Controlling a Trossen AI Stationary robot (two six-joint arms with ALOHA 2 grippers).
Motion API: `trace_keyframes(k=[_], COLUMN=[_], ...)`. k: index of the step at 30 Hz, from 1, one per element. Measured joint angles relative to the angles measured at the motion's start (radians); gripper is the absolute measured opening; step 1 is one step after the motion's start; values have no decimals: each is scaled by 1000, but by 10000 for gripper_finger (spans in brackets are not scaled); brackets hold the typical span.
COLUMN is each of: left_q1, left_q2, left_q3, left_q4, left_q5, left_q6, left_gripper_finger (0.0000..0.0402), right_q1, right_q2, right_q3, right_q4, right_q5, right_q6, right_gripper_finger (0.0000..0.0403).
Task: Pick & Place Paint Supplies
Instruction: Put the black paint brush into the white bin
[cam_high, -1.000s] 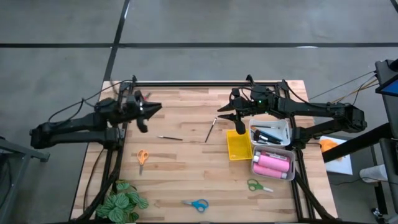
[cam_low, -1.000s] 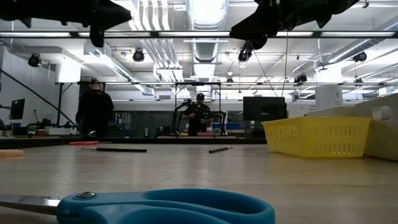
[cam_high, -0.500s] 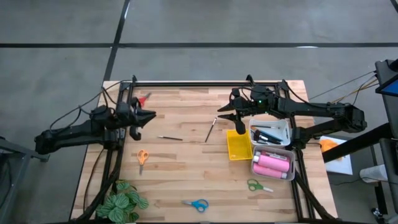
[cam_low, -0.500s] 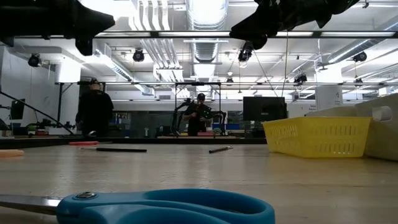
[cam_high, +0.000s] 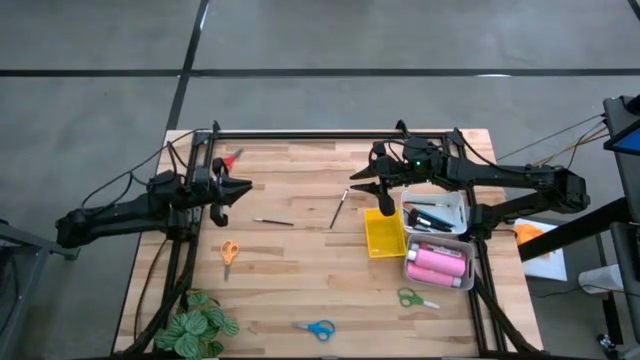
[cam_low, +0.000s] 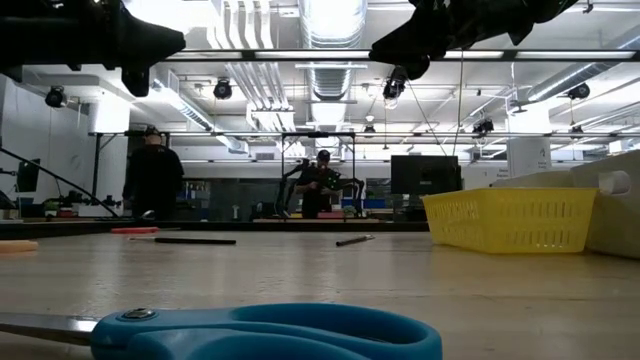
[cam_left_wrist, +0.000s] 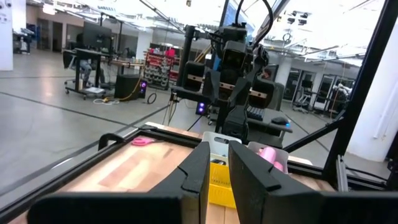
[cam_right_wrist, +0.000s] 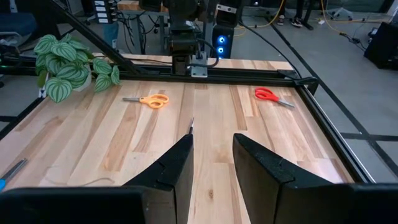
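Paint supplies lie spread on the wooden table (cam_high: 300, 270), placed here vs. the yellow tray (cam_high: 383, 233): two thin brushes (cam_high: 338, 209) just left of it, pink bottles (cam_high: 437, 263) in the grey tray (cam_high: 440, 282) touching its right side, green scissors (cam_high: 417, 298) below, blue scissors (cam_high: 315, 328) lower-left, orange scissors (cam_high: 229, 252) well left, red scissors (cam_high: 232, 159) far upper-left. Vs. 1 s ago, left arm has lowered slightly; left gripper (cam_high: 236, 186) now hovers betw. red and orange scissors, fingers (cam_left_wrist: 202, 171) nearly closed w/ a narrow gap, holding nothing. Right gripper (cam_high: 366, 185) hasn't moved: just above tray's upper-left corner, brushes beside it, fingers (cam_right_wrist: 180, 165) partly apart, empty.
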Motion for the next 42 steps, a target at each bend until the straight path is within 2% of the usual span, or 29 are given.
trace_keyframes(k=[13,28,33,42], left_q1=[0,0,0,0], left_q2=[0,0,0,0], left_q3=[0,-1,-1,-1], left_q4=[-16,-189,-192,-198], left_q5=[0,-1,-3,-4], left_q6=[-3,1,1,0], left_gripper_finger=[60,60,60,61], right_q1=[0,0,0,0], right_q2=[0,0,0,0], right_q3=[0,0,0,0], right_q4=[0,0,5,5], right_q5=[0,0,0,0], right_q6=[0,0,-41,-2], right_gripper_finger=[112,112,112,112])
